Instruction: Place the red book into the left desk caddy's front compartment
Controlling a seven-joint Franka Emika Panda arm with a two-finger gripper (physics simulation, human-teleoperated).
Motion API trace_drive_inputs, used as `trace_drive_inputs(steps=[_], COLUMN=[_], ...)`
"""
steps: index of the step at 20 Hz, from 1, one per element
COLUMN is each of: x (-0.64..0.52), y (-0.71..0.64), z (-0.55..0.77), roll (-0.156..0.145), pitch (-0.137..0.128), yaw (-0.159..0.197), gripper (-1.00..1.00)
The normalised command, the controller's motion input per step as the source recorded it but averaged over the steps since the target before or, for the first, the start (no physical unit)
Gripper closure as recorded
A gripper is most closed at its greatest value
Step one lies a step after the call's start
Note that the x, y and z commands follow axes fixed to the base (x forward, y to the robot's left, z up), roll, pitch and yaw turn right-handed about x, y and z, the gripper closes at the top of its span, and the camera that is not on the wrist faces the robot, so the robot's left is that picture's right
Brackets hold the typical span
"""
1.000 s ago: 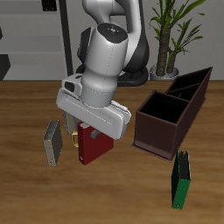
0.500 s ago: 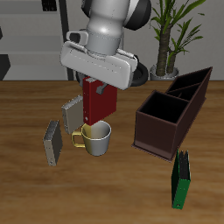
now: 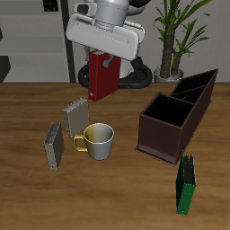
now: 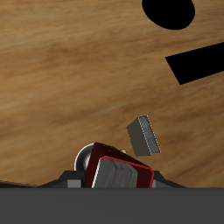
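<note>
One red book (image 3: 102, 75) hangs clamped in the gripper (image 3: 107, 61), above the table (image 3: 27, 193).

The exterior view looks down from the front and above, close enough to take in only part of the table (image 3: 27, 193), with the arm at its far side. The wrist view rides on the gripper (image 4: 112, 175) and looks straight down at the wood from high up, turned half a turn. Both share the red book (image 3: 101, 75), the mug (image 3: 97, 141) and a grey book (image 3: 75, 116).
</note>
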Motion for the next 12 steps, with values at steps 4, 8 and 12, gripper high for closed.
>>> trace_drive_inputs(steps=[4,8,12], x=[-0.45,-0.37,-0.43], y=[0.25,0.25,0.19], z=[0.15,0.09,0.17], roll=[0.01,-0.005,-0.026], pitch=[0.006,0.013,-0.044], yaw=[0.042,0.013,-0.014], gripper=[1.0,1.0,1.0])
